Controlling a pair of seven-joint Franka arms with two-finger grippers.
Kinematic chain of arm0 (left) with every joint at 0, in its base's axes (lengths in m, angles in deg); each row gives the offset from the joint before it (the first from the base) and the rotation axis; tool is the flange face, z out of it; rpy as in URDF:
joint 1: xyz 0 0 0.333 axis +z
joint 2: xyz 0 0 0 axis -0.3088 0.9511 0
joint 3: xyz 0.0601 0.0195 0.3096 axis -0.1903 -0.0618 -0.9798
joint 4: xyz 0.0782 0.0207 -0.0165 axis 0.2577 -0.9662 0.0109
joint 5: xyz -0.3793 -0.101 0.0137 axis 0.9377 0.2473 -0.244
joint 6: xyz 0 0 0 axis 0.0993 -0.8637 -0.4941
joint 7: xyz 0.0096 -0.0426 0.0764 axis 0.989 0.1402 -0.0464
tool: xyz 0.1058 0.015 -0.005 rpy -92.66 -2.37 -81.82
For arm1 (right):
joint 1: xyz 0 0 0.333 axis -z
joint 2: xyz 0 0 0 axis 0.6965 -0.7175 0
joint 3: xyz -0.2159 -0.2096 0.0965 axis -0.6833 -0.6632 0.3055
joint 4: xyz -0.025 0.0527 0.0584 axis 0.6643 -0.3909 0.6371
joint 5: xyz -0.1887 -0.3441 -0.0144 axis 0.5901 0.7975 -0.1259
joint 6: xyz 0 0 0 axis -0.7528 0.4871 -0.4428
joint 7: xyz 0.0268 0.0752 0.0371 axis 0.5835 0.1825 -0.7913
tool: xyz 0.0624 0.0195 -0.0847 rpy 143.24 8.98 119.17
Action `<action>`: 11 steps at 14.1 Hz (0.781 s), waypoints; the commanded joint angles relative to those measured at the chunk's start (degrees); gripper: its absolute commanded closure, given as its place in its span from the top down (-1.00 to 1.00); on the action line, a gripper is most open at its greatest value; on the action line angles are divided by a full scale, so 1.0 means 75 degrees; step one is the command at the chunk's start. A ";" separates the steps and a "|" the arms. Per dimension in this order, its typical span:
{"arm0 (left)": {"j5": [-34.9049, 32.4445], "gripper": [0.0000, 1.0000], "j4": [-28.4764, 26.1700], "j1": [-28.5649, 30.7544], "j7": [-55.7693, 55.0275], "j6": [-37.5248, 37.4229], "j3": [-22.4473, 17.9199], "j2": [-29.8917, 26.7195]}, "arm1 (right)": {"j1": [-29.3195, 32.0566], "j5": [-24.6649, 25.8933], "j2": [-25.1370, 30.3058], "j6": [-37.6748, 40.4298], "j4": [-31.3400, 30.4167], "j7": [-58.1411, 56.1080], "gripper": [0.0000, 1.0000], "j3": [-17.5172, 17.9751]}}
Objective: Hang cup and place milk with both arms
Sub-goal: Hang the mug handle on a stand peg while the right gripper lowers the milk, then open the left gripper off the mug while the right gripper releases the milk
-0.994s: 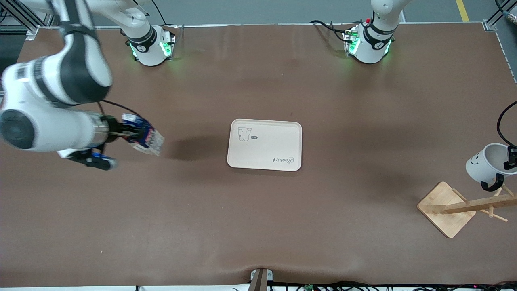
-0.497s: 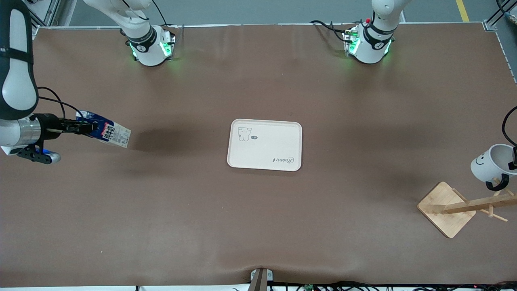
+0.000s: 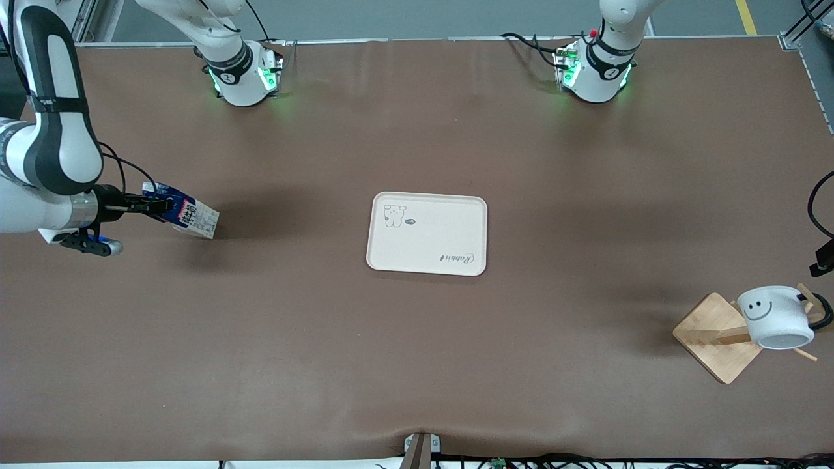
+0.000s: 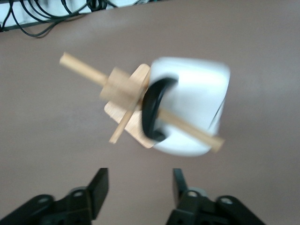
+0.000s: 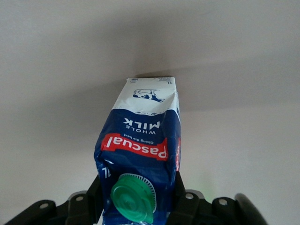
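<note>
The brown table (image 3: 417, 365) took up pretty much the whole scene. The right arm (image 3: 45, 143) came in from the right arm's end of the table, and its gripper (image 3: 159, 207) was clamped on the top of the milk (image 3: 186, 217), up by the green cap (image 5: 133, 197). The carton was tipped over on a slant above the table at that end, white bottom pointing toward the cream tray (image 3: 427, 233) in the middle. The bottom corner wasn't touching the table.

The tray sat flat with nothing on it, well apart from both grippers.

At the left arm's end stood the wooden rack (image 3: 717, 335), and the cup (image 3: 775, 317) was hanging on it, black handle (image 4: 154, 110) looped over a peg (image 4: 187, 129), smiley facing up. The left gripper (image 4: 139, 190) was off the cup, fingers spread apart with nothing between them, hovering over the rack.
</note>
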 commanded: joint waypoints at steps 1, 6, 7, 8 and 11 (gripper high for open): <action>0.0080 1.00 -0.0047 0.0023 -0.0501 -0.0261 0.0219 -0.0431 | 0.0322 0.0231 0.0316 -0.0334 -0.0538 -0.0338 -1.00 0.0167; 0.0080 1.00 -0.0070 0.0034 -0.1695 -0.1187 0.0723 -0.1110 | 0.0334 0.0219 0.0304 -0.0430 -0.0646 -0.0327 1.00 0.0191; 0.0092 1.00 -0.0070 0.0046 -0.1930 -0.1432 0.0828 -0.1262 | 0.0300 0.0219 0.0304 -0.0162 -0.0460 -0.0327 1.00 0.0191; 0.0103 1.00 -0.0070 0.0046 -0.2176 -0.1620 0.0853 -0.1391 | 0.0299 0.0219 0.0281 0.0119 -0.0191 -0.0339 1.00 0.0191; 0.0103 1.00 -0.0059 0.0046 -0.2785 -0.2241 0.1226 -0.1685 | 0.0171 0.0196 0.0281 0.0776 0.0559 -0.0327 1.00 0.0226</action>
